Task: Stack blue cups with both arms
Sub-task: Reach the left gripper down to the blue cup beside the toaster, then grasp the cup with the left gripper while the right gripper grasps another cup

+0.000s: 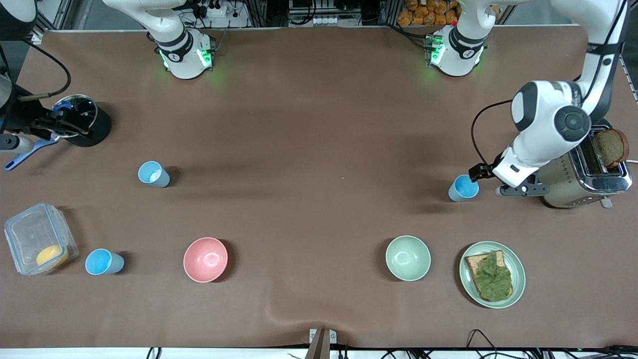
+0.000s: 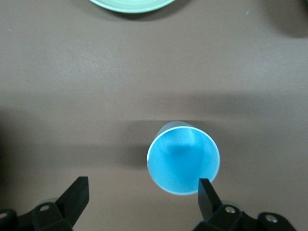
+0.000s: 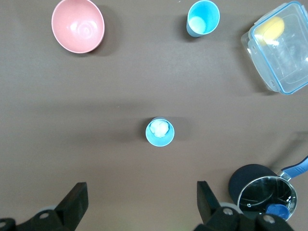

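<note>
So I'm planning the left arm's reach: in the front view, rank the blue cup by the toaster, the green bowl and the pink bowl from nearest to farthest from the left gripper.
1. Blue cup, right at the left gripper.
2. Green bowl, nearer the camera.
3. Pink bowl, toward the right arm's end.

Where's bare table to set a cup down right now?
Widest bare patch: mid-table, between the pink bowl, the pale green bowl and the arm bases. Crowded: the left arm's end, where the open left gripper nears a blue cup beside the toaster.
</note>
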